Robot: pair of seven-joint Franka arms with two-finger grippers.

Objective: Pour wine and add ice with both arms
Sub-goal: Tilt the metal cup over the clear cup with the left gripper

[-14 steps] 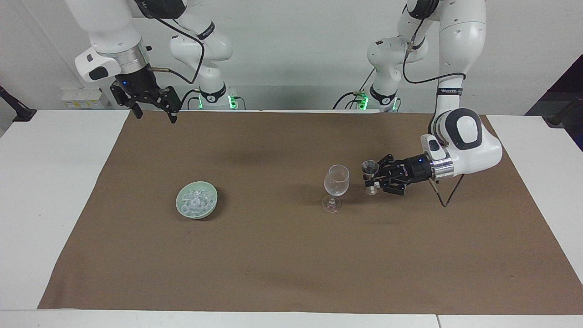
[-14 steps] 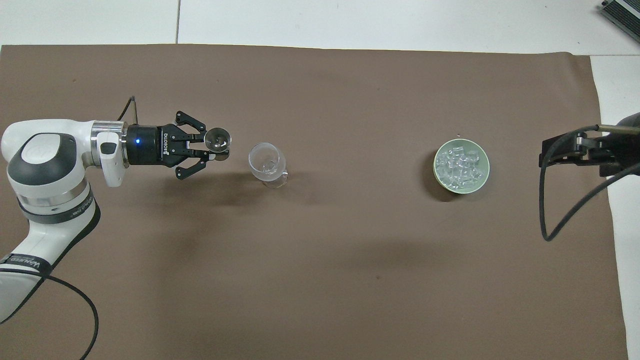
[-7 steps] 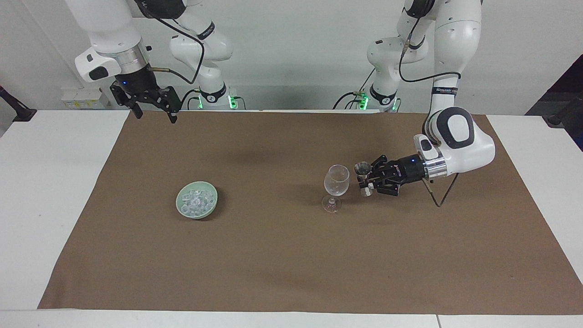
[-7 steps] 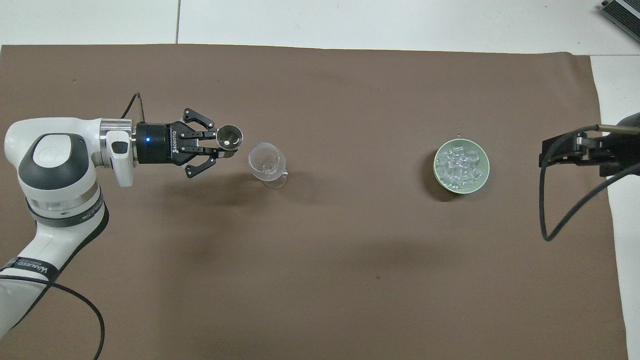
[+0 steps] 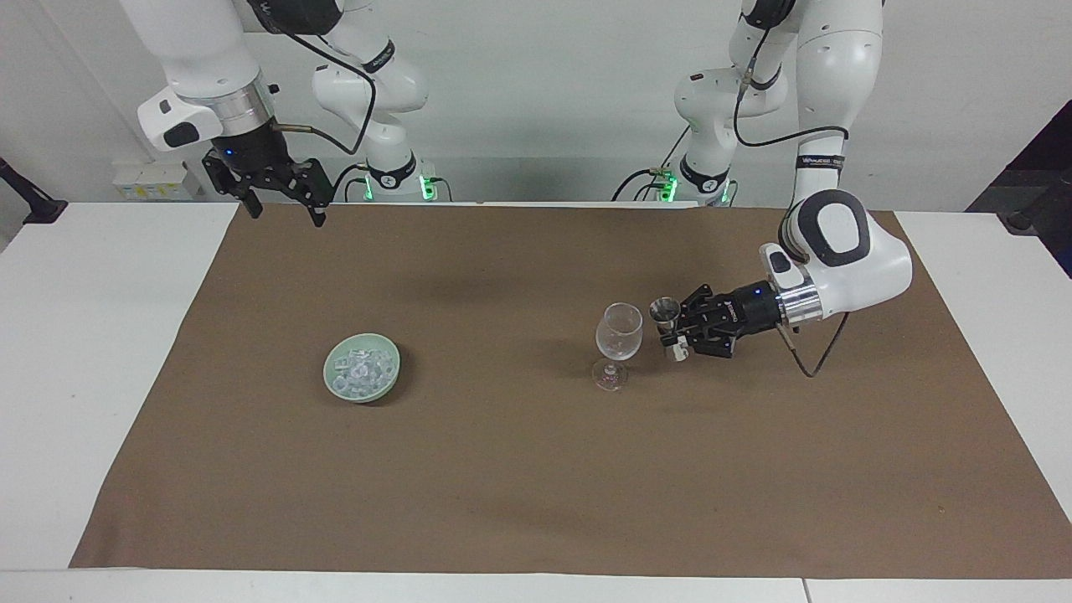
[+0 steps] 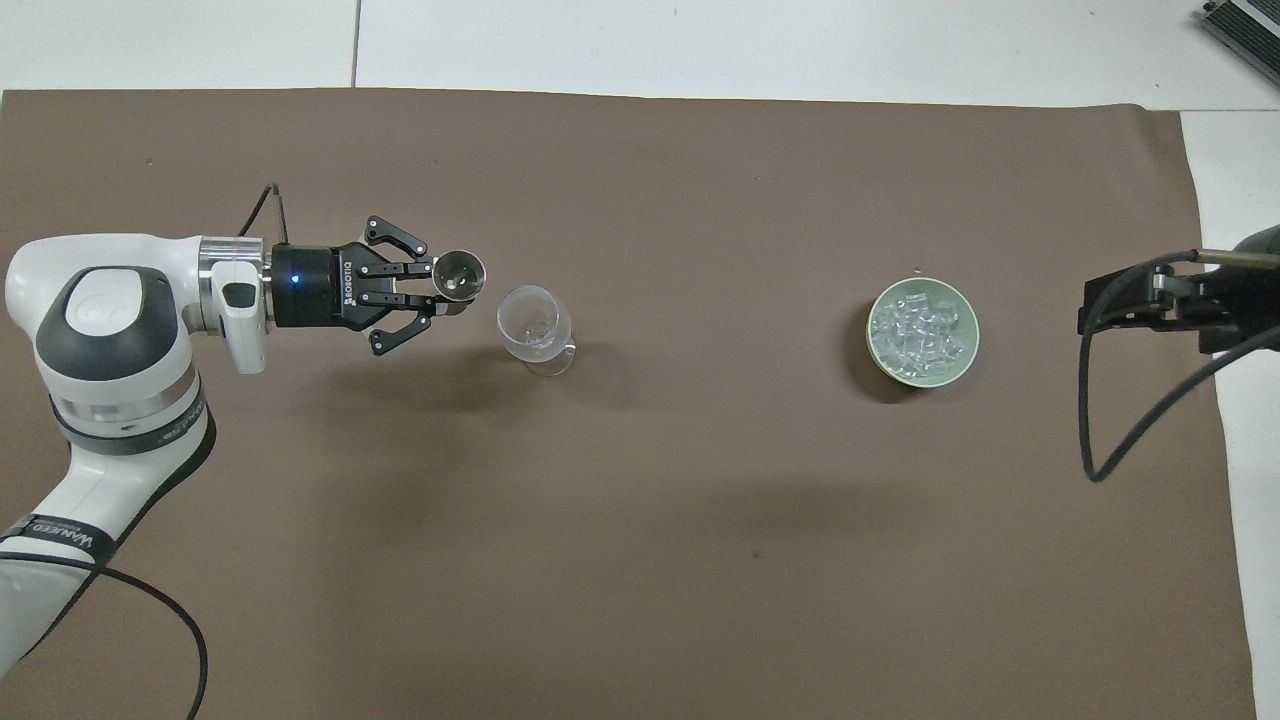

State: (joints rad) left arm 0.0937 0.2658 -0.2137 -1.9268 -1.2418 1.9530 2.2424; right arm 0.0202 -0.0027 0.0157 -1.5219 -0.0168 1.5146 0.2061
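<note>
Sideways above the brown mat (image 5: 519, 469), the left gripper (image 5: 672, 330) clamped a small metal jigger (image 5: 667, 312) at a slight tilt, just beside the rim of the empty-looking wine glass (image 5: 618, 333). Ice (image 5: 362, 371) filled the pale green bowl (image 5: 335, 387) toward the right arm's end. Waiting, the right gripper (image 5: 283, 209) hung with fingers spread wide over the mat's edge.

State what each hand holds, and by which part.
Left hand grips the small metal jigger around its middle, beside the wine glass. Right hand holds nothing.
</note>
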